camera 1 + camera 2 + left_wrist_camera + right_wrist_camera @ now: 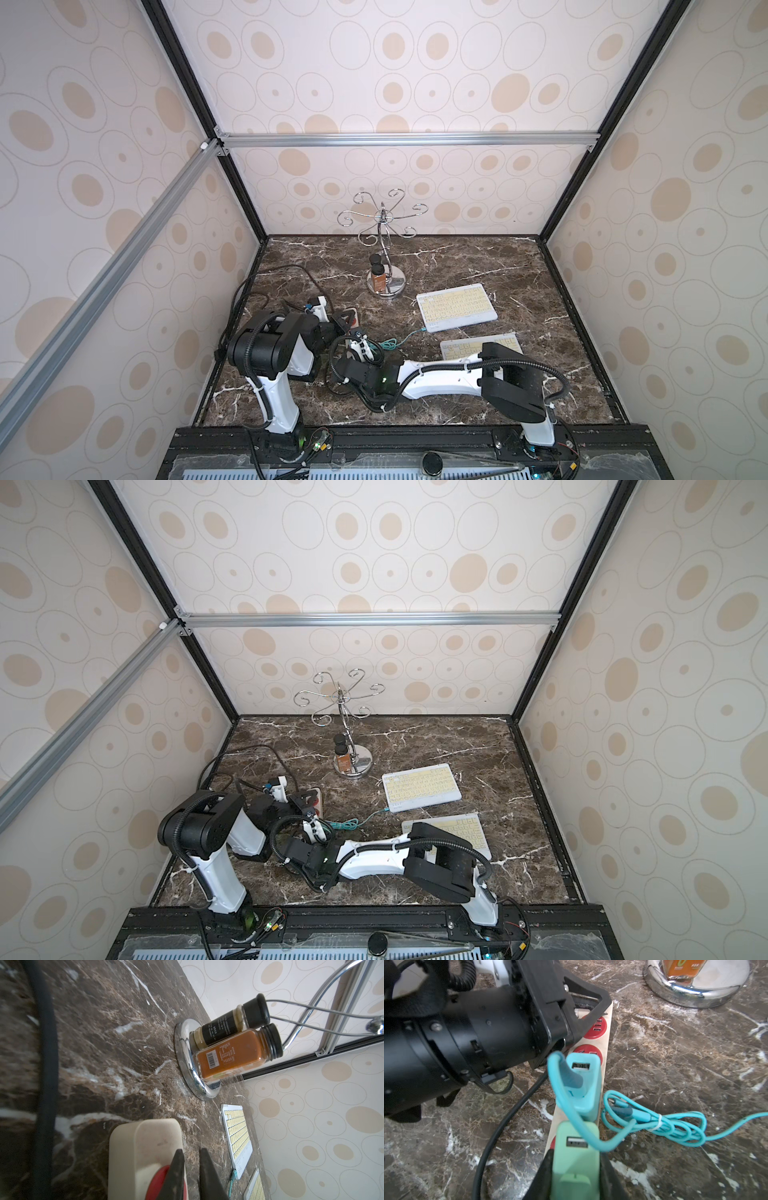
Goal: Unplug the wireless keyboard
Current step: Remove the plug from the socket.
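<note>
We find the right fingers point(546, 1174) clamped on the green adapter point(575, 1163) on the power strip point(135, 1142), the left fingers point(176, 1172) barely parted and pressing that strip, and the wireless keyboard point(456, 306) well apart from it; we advise a straight pull.

We've got a chrome hook stand point(397, 287) near the bench's point(498, 257) back edge, about mid-width. Two jars stand upright side by side on its base: orange jar point(232, 1055) and black-label jar point(220, 1029). A spare keyboard point(469, 348) lies flat toward the front right, partly covered.
</note>
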Controlling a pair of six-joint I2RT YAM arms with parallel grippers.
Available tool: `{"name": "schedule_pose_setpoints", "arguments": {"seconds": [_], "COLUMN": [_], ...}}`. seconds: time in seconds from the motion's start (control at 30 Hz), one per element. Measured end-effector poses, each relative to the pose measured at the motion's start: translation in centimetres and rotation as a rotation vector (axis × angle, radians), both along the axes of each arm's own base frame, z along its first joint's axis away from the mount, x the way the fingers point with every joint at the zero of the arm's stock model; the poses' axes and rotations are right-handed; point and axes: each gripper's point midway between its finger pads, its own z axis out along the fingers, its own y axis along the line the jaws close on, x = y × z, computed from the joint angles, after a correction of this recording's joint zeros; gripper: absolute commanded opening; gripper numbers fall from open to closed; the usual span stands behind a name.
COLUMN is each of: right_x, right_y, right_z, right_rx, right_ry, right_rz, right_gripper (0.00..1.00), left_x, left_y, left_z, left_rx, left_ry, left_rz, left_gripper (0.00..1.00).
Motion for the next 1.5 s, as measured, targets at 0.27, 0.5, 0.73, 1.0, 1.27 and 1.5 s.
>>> {"name": "schedule_pose_setpoints", "arguments": {"seconds": [0.27,0.5,0.73,1.0,1.27,1.5], "right_x": [-0.1,0.0,-0.1,-0.1,-2.9,-2.5], "right_y": [-0.4,-0.4,-0.3,0.0,3.5,2.2], "right_z": [-0.2,0.0,-0.1,1.0,4.1,3.2], "right_rx": [0.079,0.041,0.067,0.023,0.147,0.123], "right_ry": [-0.004,-0.008,-0.012,-0.026,-0.044,-0.045], "right_rz": [0.009,0.008,0.019,0.018,0.104,0.091], "right_gripper": [0.00,0.00,0.00,0.00,0.00,0.00], "left_x": [0.0,0.1,0.1,0.1,0.1,0.1], "left_y": [0.0,0.0,0.0,0.0,-0.1,-0.1], "left_z": [0.0,0.0,0.0,0.0,0.0,0.0], "left_rx": [0.000,0.000,0.000,0.000,0.000,0.000], "left_ry": [0.001,0.002,0.002,0.001,0.002,0.002], "left_rz": [-0.002,-0.002,-0.002,-0.001,-0.003,-0.003], "left_gripper": [0.16,0.16,0.16,0.16,0.16,0.16]}}
